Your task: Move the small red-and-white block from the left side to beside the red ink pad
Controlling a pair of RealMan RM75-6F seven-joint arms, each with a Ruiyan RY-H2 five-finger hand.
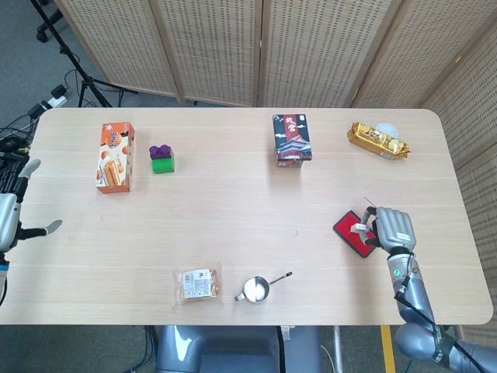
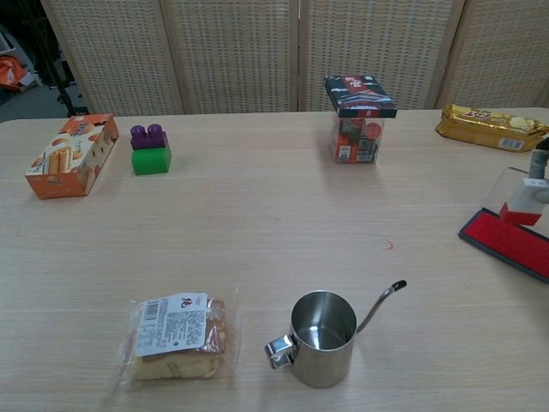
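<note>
Right hand (image 1: pixel 390 228) holds the small red-and-white block (image 2: pixel 520 206) over the red ink pad (image 2: pixel 506 243); left hand (image 1: pixel 9 210) hangs open at the far left edge

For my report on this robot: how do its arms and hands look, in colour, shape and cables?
The right hand is light grey with blocky segmented fingers. Its forearm is glossy blue-grey and rounded, with a thin black cable along it. The left hand at the frame edge is pale grey too.
</note>
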